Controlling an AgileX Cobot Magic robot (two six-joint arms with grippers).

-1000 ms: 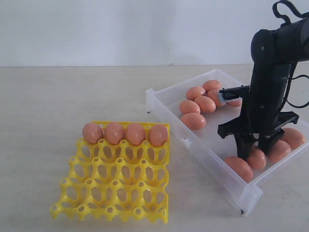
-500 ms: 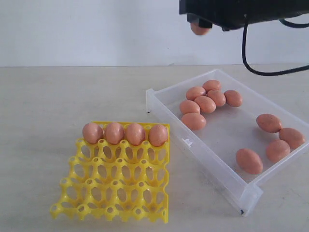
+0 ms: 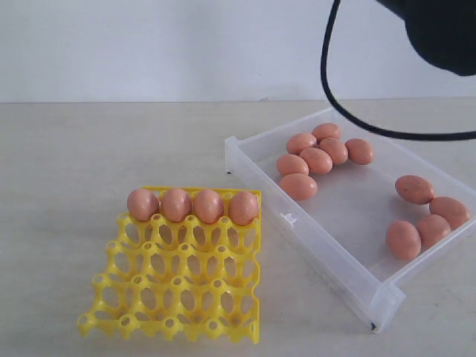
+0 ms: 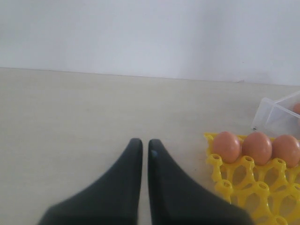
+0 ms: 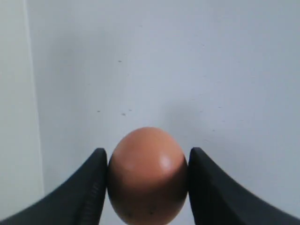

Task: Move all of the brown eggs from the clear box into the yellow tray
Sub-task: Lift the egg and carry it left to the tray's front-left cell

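A: Noticing anything changed from half a second back?

B: Seeing the dark right arm (image 3: 442,33) swung off toward the corner, trailing a black cable (image 3: 326,74). Seeing one loose egg (image 3: 404,239) rolled against its neighbour inside the clear box (image 3: 349,204).

A: Checking the right gripper (image 5: 147,152)?

B: Clamping a brown egg (image 5: 147,183) between black fingers, parted just enough for the shell, raised well above the box.

A: And the left gripper (image 4: 142,143)?

B: Pinching nearly closed, leaving only a slit, holding nothing, hovering near the yellow tray (image 4: 217,161).

A: Describing surfaces?

B: Noting smooth matte ovals: four tray eggs (image 3: 175,204) filling one edge row, eleven box eggs (image 3: 316,160) lying in translucent, low-walled plastic beyond the tray from the left gripper. Noting bright openwork lattice with raised pegs.
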